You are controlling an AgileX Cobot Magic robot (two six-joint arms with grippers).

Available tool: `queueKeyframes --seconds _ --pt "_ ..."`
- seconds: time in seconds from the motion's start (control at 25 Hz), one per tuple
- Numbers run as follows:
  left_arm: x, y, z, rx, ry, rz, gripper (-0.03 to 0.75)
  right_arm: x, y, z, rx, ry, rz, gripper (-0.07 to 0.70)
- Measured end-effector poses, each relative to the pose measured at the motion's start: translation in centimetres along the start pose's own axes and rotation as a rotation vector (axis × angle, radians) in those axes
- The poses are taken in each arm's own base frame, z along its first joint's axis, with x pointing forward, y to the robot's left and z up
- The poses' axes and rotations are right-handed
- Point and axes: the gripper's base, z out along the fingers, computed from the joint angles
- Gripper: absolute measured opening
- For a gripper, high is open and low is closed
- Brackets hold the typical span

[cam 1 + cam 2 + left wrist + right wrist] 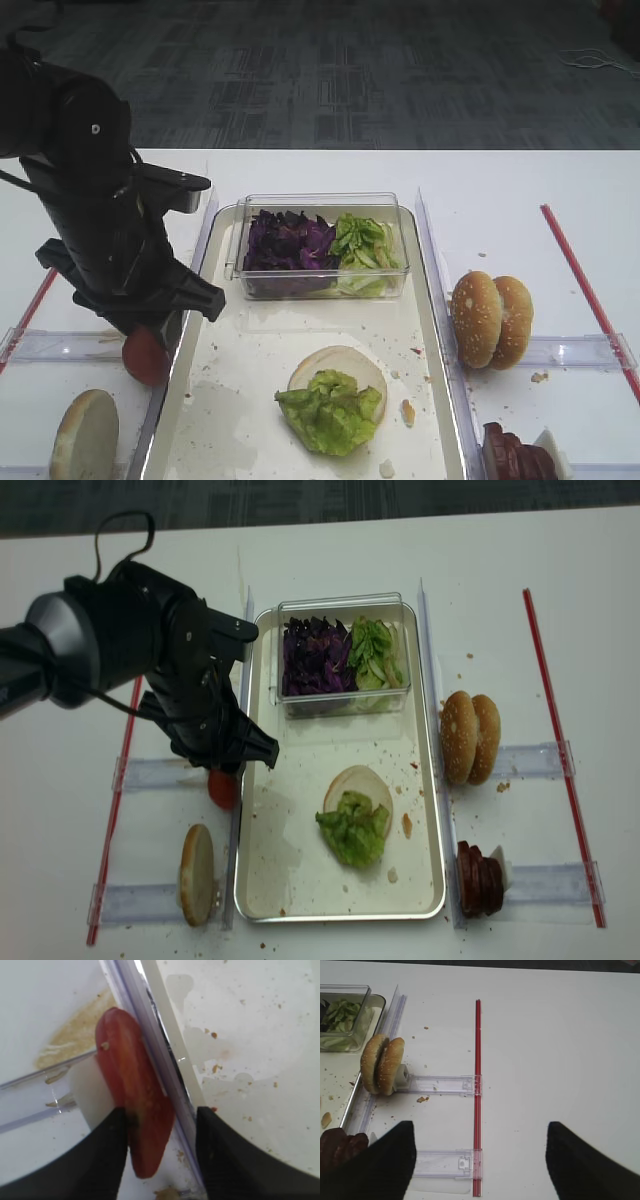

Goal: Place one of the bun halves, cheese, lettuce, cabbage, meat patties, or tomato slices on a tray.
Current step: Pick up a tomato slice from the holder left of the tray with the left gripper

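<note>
Tomato slice (135, 1105) stands on edge, red and wet, just outside the tray (430, 330) rim. On the tray, a pale bun half (345, 367) lies flat under ruffled green lettuce (330, 412).

A wide, smooth white tabletop (520, 180) fills the room's foreground; beyond its far edge lies dark grey patterned carpet floor (330, 80).

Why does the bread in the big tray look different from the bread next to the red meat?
The bun half on the tray lies flat, pale cut face up, with lettuce covering part of it. The two bun halves outside the tray stand on edge, pressed together, showing golden sesame-seeded crusts with nothing on them. One is alone; the others are a pair. All are round bread of about the same size.
</note>
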Motion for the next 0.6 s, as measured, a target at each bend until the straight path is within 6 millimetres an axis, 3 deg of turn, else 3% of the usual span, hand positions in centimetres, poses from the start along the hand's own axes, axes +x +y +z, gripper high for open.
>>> queueKeyframes --seconds 0.6 --pt "-0.16 0.11 0.26 -0.014 -0.007 0.013 0.275 0.0 0.0 0.0 0.0 0.0 0.0 0.573"
